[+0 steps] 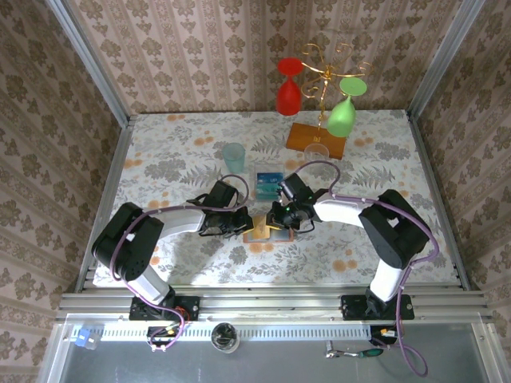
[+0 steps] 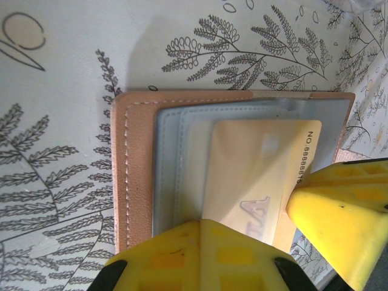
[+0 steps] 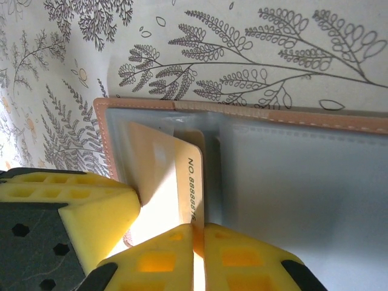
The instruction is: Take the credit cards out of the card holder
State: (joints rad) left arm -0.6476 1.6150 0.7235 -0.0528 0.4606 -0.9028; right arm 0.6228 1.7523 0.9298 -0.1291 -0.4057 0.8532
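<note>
The right end effector (image 3: pixel 197 237) pinches the exposed edge of a tan credit card (image 3: pixel 163 170). The card sticks partly out of a card holder (image 3: pixel 315 182) pocket directly ahead of its pads. The left end effector (image 2: pixel 199 236), pressed together, bears on the holder's edge just beside the same card, seemingly pinning it to the worktop (image 2: pixel 60 66). The card looks thin, stiff, light and slick. A firm grip on that free edge and a pull straight along the pocket should suit. The soft holder may drag along.
</note>
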